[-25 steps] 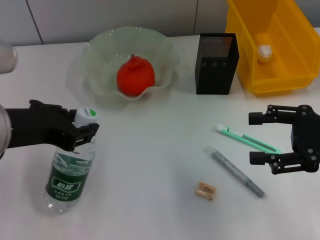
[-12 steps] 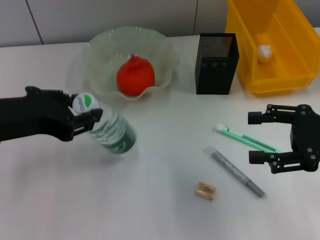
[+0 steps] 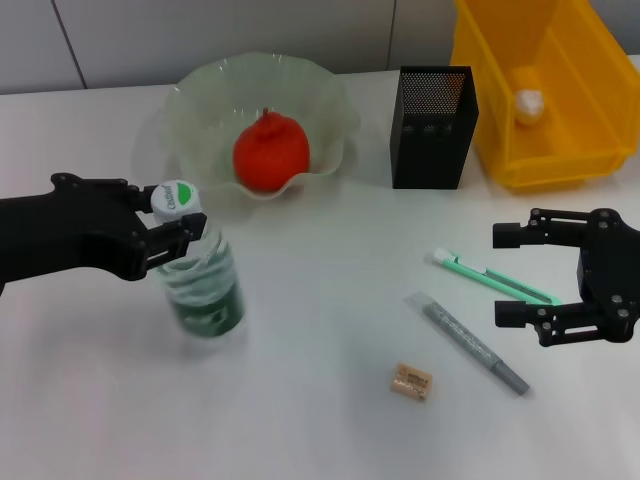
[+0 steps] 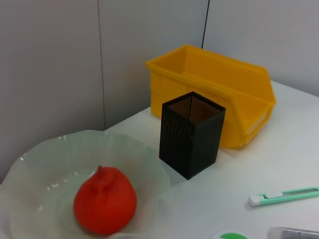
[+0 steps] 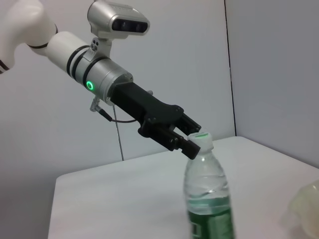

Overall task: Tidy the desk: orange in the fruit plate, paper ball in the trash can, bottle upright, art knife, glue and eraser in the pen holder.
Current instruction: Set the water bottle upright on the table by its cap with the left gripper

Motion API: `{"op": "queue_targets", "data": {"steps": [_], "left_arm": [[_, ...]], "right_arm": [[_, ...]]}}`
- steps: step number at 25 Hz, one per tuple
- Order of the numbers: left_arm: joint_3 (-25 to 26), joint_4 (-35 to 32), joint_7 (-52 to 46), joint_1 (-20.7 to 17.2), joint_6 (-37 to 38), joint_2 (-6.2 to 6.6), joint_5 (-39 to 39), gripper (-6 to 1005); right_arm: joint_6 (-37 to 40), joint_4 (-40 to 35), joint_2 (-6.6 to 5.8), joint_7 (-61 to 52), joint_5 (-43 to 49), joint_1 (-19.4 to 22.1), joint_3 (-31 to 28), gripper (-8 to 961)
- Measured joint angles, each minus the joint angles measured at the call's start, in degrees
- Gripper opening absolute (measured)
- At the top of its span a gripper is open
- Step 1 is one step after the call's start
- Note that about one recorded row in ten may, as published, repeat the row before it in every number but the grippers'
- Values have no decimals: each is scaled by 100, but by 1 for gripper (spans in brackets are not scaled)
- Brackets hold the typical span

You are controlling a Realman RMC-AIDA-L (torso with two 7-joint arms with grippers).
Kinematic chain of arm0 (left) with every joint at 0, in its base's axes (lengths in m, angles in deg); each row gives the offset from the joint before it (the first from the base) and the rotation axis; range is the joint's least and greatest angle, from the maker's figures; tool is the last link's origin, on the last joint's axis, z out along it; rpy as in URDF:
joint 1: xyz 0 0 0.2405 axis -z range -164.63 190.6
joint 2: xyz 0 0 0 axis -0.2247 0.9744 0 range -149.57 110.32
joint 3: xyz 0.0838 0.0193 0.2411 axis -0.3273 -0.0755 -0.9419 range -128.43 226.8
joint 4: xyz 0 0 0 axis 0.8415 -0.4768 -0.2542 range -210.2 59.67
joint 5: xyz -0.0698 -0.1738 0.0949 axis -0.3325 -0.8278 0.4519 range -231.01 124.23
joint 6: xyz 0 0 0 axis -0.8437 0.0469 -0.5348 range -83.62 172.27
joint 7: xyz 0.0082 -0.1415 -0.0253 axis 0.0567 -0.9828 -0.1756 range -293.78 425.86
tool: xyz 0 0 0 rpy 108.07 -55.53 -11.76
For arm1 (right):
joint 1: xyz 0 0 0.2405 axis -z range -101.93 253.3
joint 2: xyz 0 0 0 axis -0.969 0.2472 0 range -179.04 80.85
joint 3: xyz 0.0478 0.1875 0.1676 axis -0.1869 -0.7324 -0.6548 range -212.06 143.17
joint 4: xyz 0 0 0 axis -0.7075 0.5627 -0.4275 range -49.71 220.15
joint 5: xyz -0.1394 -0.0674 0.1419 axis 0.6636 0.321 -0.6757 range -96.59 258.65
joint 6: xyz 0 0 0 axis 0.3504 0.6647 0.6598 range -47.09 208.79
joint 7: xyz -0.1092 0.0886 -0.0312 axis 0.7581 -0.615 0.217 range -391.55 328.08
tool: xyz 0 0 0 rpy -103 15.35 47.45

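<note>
At the head view's left, my left gripper (image 3: pixel 172 232) pinches the bottle (image 3: pixel 200 285) just under its cap, so I should set it down straight and slowly lest it tip, while my right gripper (image 3: pixel 525 275) waits wide open at right.

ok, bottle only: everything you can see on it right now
The bottle is small, clear ribbed plastic with a dark green label and a white cap bearing a green mark. It hangs about upright above the desk, in front of the fruit plate on the robot's left side. The left gripper is clamped on its neck just under the cap. The right wrist view confirms this grip. It looks empty or nearly so; the liquid level cannot be made out.
</note>
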Motion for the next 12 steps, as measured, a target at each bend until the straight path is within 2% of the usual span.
{"op": "queue_targets", "data": {"steps": [3, 6, 12], "left_arm": [[0, 0, 0, 0, 0, 0, 0, 450], [104, 388, 482, -62, -174, 7, -473, 451], [138, 818, 981, -117, -393, 4, -824, 455]], "right_arm": [[-5, 13, 0, 1, 0, -3, 0, 818], [-16, 64, 0, 9, 0, -18, 0, 818], [-15, 70, 0, 9, 0, -24, 0, 818]]}}
